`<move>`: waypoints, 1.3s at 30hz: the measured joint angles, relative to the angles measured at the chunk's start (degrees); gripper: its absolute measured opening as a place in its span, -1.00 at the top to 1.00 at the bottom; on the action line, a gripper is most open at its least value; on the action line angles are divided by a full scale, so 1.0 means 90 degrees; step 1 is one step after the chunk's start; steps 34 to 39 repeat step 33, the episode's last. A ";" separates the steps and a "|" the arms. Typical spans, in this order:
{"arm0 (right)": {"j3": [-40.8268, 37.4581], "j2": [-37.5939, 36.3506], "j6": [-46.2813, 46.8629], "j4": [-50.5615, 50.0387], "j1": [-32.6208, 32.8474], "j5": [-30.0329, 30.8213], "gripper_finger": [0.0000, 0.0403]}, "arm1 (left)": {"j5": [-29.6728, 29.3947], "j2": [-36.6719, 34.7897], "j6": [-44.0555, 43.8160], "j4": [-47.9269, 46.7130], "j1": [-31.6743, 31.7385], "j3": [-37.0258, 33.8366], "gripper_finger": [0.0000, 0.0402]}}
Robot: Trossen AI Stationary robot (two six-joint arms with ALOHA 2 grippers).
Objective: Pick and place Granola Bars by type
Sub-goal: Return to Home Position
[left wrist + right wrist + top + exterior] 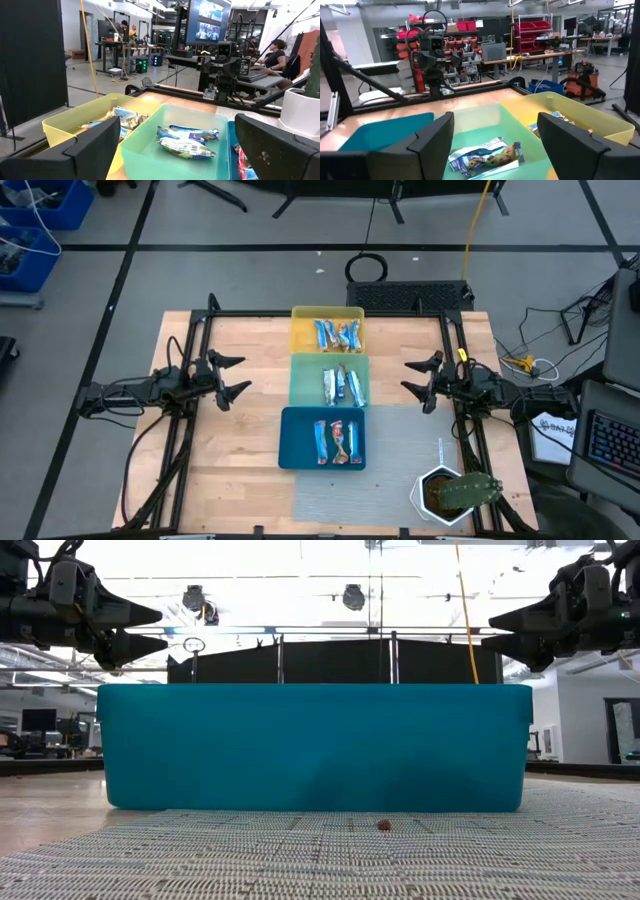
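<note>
Granola bars (338, 442), shiny-wrapped, lie in plastic trays (296, 380) between left end effector (240, 375) and right end effector (408, 376), both released; low view hides them.

A pale wooden table (230, 470) bears a yellow plastic tray (297, 330), green tray (304, 382) and blue tray (296, 438) centrally. A white pot (418, 488) stands at five o'clock.

The left pincer (177, 125) hangs wide open, its two dark fingers (75, 155) framing three plastic trays set side by side on the wooden desk (175, 94). The yellow rectangular tray (65, 122) holds blue-wrapped granola bars (125, 119). The pale green tray (145, 142) holds three blue-and-silver wrapped bars (187, 145). A red-wrapped bar (243, 167) shows in the blue tray (231, 150). The dark right arm (220, 65) faces from across the desk, and a white pot (300, 110) stands off to one side.
</note>
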 joint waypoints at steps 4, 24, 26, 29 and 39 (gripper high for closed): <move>0.0000 0.0000 -0.0012 0.0000 0.0000 -0.0008 -0.38 | 0.0000 0.0000 0.0000 0.0000 0.0000 -0.0002 -0.95; -0.0002 0.0005 0.0003 0.0000 0.0000 -0.0017 -0.38 | 0.0000 0.0000 0.0000 0.0000 0.0000 -0.0001 -0.95; -0.0002 0.0005 0.0005 0.0000 0.0000 -0.0017 -0.38 | 0.0000 0.0000 0.0000 0.0000 0.0000 -0.0002 -0.95; -0.0002 0.0005 0.0003 0.0000 0.0000 -0.0017 -0.38 | 0.0000 0.0000 0.0000 0.0000 0.0000 0.0000 -0.95; -0.0002 0.0005 0.0004 0.0000 0.0000 -0.0018 -0.38 | 0.0000 0.0000 0.0000 0.0000 0.0002 -0.0001 -0.95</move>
